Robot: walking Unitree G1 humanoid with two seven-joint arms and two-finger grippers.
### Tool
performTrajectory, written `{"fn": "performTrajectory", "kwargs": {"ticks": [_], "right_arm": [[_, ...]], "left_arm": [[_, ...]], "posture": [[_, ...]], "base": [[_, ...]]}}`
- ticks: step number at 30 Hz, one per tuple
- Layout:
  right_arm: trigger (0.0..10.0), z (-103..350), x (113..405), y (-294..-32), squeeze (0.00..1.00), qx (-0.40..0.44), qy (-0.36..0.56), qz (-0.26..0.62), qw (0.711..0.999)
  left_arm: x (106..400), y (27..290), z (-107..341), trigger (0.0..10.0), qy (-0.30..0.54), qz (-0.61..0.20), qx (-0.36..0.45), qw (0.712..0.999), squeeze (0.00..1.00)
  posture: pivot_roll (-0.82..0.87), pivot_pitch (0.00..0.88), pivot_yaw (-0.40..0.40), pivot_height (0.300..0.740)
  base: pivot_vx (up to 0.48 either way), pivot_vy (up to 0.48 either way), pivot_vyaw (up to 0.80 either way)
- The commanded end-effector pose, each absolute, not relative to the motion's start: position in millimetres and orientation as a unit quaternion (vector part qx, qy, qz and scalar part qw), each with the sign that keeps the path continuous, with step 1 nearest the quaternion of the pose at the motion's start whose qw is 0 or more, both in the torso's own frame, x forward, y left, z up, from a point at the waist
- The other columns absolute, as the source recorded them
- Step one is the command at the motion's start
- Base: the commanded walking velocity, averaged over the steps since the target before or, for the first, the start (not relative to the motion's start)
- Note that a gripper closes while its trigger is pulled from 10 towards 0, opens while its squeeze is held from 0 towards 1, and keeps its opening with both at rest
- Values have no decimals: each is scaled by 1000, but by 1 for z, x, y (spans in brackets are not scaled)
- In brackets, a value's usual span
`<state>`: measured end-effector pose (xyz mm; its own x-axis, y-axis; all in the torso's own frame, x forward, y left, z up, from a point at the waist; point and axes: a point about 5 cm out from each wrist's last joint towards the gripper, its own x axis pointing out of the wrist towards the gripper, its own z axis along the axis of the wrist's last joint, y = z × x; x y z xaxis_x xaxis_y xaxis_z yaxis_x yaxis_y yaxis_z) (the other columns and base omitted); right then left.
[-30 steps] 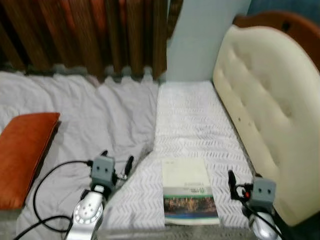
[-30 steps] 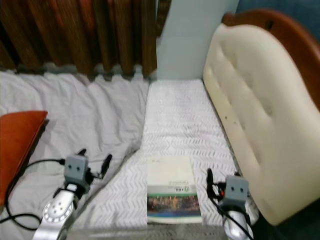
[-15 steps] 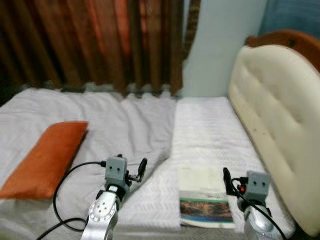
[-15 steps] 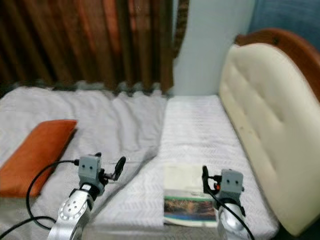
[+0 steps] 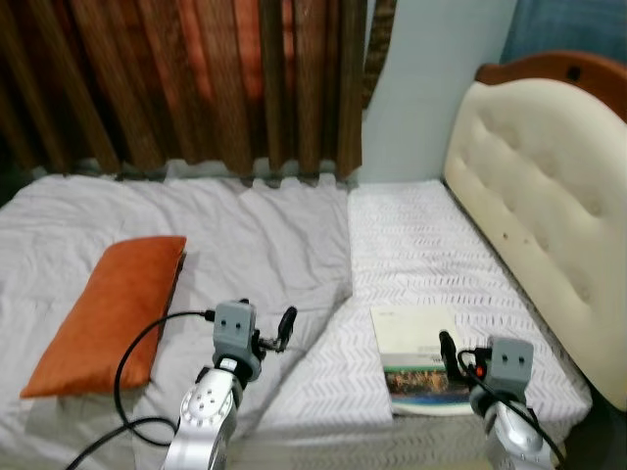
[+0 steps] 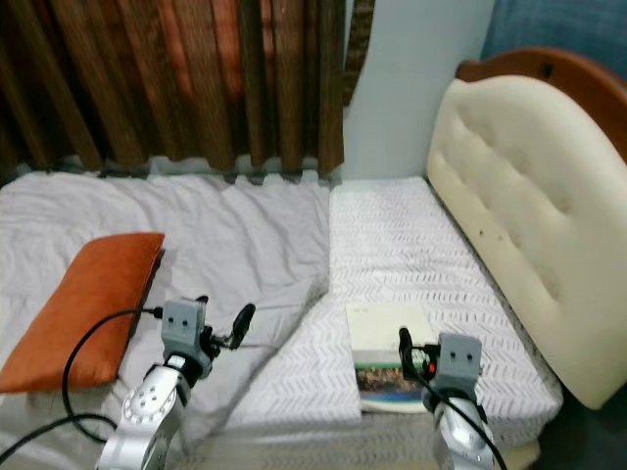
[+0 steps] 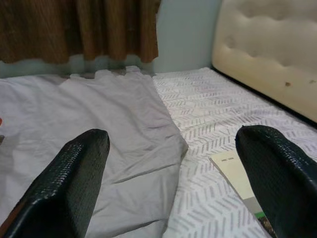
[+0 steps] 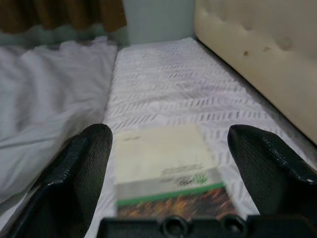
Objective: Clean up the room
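- The left pincer (image 5: 265,334) is reaching out over the bed with the wrinkled grey sheet (image 5: 245,245), and its two black fingers (image 7: 74,178) are standing wide apart with nothing between them.
- The left silver arm (image 5: 206,426) is pointing forward, and a black cable (image 5: 132,362) is looping from it across the sheet.
- The right pincer (image 8: 173,178) is hanging well above the bed, short of the near end of the flat cream book with a green stripe and a dark picture on its cover (image 5: 416,357), and its fingers (image 8: 79,178) are spread wide, holding nothing.
- The book is lying flat on the white zigzag-pattern blanket (image 5: 421,255), close to the near edge of the bed.
- A long orange pillow (image 5: 113,308) is lying on the grey sheet, well apart from the book, on the robot's left.
- A puffy cream headboard (image 5: 539,215) is standing along the right side of the bed.
- Brown curtains (image 5: 186,78) are hanging behind the bed.
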<state>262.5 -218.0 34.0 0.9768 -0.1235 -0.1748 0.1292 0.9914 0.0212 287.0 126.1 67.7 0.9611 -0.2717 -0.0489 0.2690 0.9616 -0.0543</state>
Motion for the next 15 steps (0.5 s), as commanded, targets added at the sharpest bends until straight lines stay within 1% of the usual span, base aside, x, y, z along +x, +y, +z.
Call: {"fn": "performTrajectory", "kwargs": {"ticks": [1,2,4,7,10,12,15], "right_arm": [[10000,40,264,-211,0,14,72,-50,996],[10000,40,264,-211,0,14,72,-50,996],[10000,40,256,-213,0,12,71,-50,996],[10000,38,249,-212,0,7,76,-39,996],[10000,38,251,-210,0,9,78,-36,996],[10000,43,258,-206,0,11,68,-20,997],[10000,43,258,-205,0,12,68,-17,997]], "left_arm": [[284,149,57,10000,55,-96,-29,993,0],[284,149,57,10000,55,-96,-29,993,0],[279,159,53,10000,63,-81,-27,994,0],[271,167,48,10000,73,-74,-21,994,0],[271,168,48,10000,74,-72,-19,994,0],[274,167,54,10000,66,-70,-12,995,0],[274,166,54,10000,64,-70,-6,995,0]], "posture": [[-22,0,-37,740],[-22,0,-37,740],[-20,0,-41,740],[-14,0,-44,740],[-13,0,-45,740],[4,0,-52,740],[4,0,-52,740]], "base": [[0,480,0],[0,480,0],[0,480,0],[0,480,0],[0,480,0],[0,480,0],[0,480,0]]}}
